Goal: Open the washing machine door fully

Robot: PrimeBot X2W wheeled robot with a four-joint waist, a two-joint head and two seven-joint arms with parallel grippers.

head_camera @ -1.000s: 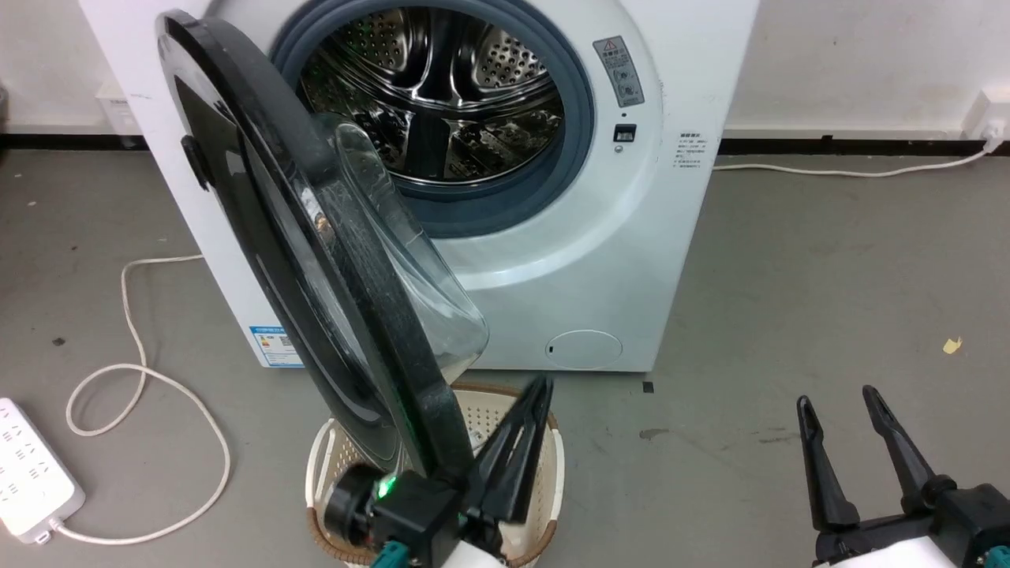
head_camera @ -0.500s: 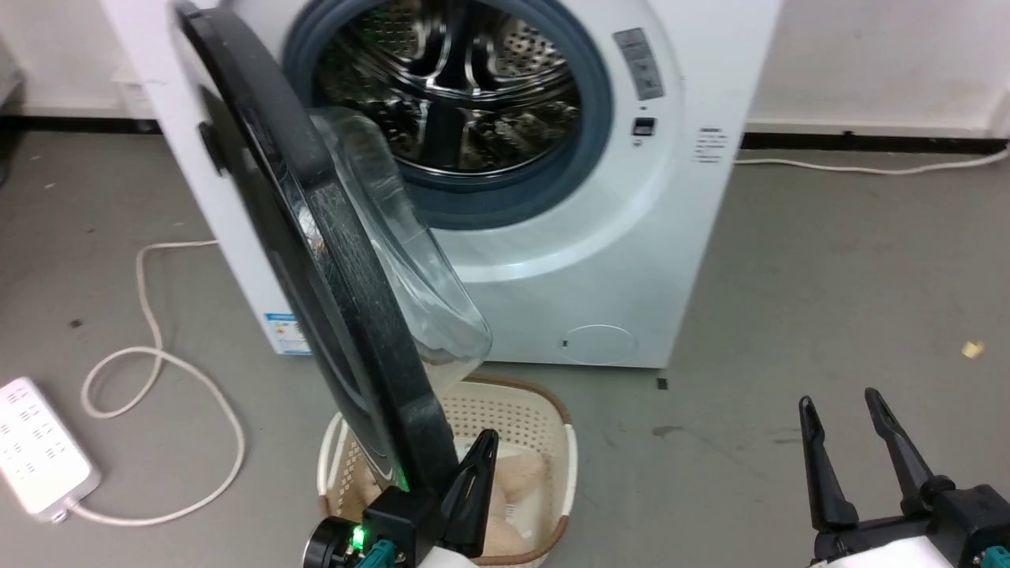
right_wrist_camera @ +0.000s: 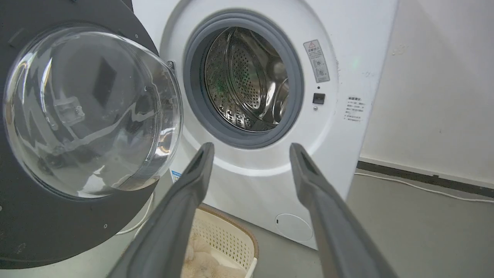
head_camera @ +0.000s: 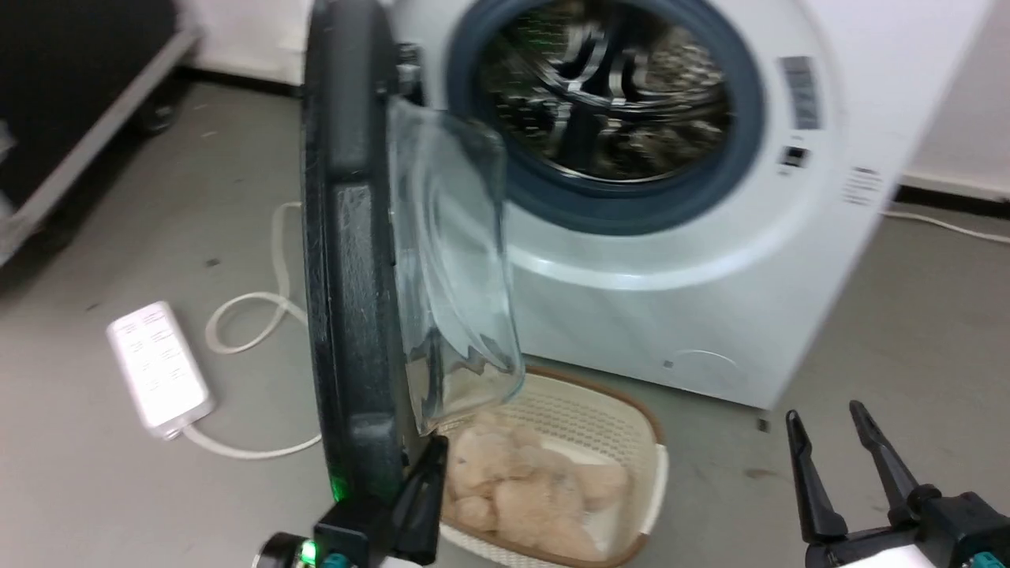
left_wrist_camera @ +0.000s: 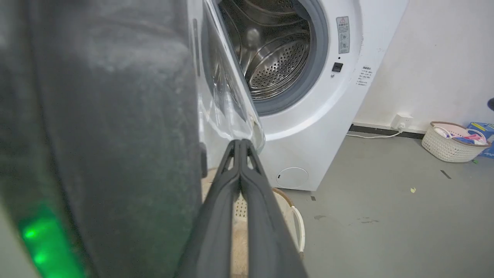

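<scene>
White box of a washing machine (head_camera: pixel 710 300) hogs the head view, a bit blurry, steel drum (head_camera: pixel 607 87) wide open to see. Its washing machine door (head_camera: pixel 351 260) is swung out on the left, nearly edge-on to the head camera, with the glass bowl (head_camera: pixel 458 260) bulging back toward the machine. Under the door there's a cream basket (head_camera: pixel 631 426) on the floor with some beige fluffy stuff (head_camera: pixel 521 489) in it. The left gripper (head_camera: pixel 435 446) pokes up at the bottom, right at the door's lower rim on the glass side, and honestly I can't tell if it's touching. The left wrist view has its fingers (left_wrist_camera: pixel 216 216) pressed together with nothing between them and the thick black rim just beside. That view also catches a second basket (left_wrist_camera: pixel 451 148) by the wall. The right gripper (head_camera: pixel 824 410) sits low right, well clear of the door, fingers (right_wrist_camera: pixel 173 216) spread wide and empty. The right wrist view gets the door's inner face head-on. A power strip (head_camera: pixel 158 367) lies off left.
</scene>
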